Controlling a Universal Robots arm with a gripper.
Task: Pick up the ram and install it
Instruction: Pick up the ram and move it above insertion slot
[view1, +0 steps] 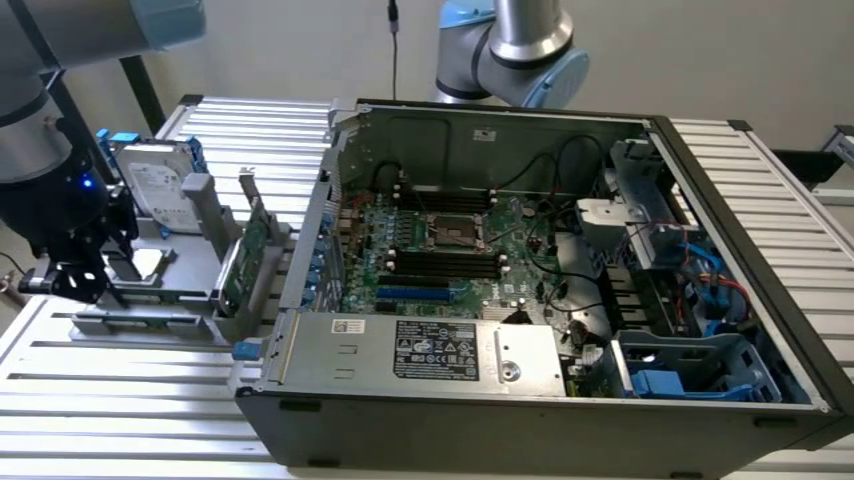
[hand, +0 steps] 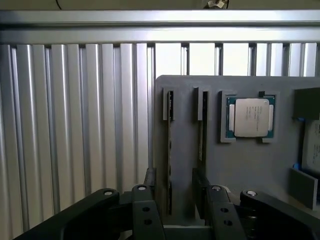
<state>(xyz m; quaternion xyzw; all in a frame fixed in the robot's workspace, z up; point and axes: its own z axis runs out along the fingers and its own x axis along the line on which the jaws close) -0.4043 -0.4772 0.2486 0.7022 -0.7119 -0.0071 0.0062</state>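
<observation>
**Table** (view1: 120, 370) (hand: 75, 125): silver ribbed aluminium surface built of long parallel slats with narrow grooves between them. Two items stand directly on it.

1. **Large dark grey metal computer tower case** (view1: 534, 430): lies on its side with the open side up and rests flat on the slats. Bare slats show in front of the case and on both of its sides.
2. **Grey plastic parts holder with a flat base, upright posts and slots** (view1: 180, 270) (hand: 240, 170): sits on the slats just beside the case, on the exterior view's left of it. Further bare slats lie beyond the holder, away from the case.
</observation>
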